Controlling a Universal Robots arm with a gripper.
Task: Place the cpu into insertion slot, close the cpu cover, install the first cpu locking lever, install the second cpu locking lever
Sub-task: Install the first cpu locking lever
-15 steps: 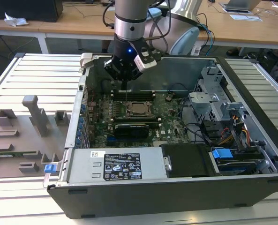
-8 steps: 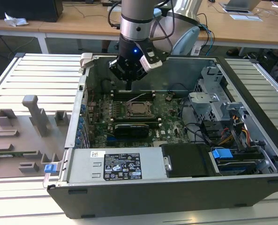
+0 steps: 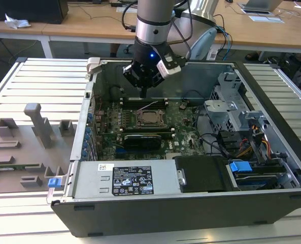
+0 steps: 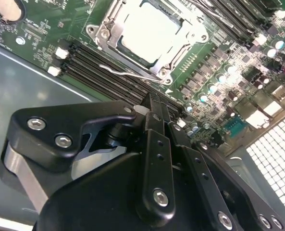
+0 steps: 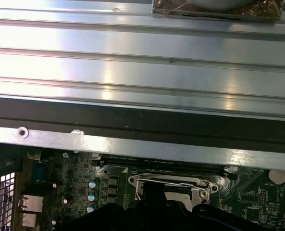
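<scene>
We see the gripper (image 3: 143, 93) hanging inside the open computer case (image 3: 191, 213), just above the far edge of the green motherboard (image 3: 186, 127) and a little beyond the insertion slot (image 3: 151, 119). In the second wrist view its jaws are pressed together with nothing between them, the fingertips (image 4: 154, 108) pointing down over the long black memory slots (image 4: 108, 72) beside the socket.

The cpu (image 4: 154, 33) lies flat in the insertion slot, its pale metal top showing through the window of the cpu cover (image 4: 114, 30), which appears to be folded down over it. A thin wire locking lever (image 4: 132, 74) runs along the far side of the socket frame; we cannot tell whether it is latched.

The case rests on a ribbed metal surface (image 3: 28, 81). At the exterior view's left, grey plastic fixtures (image 3: 36, 122) stand on that surface, well apart from the socket.
</scene>
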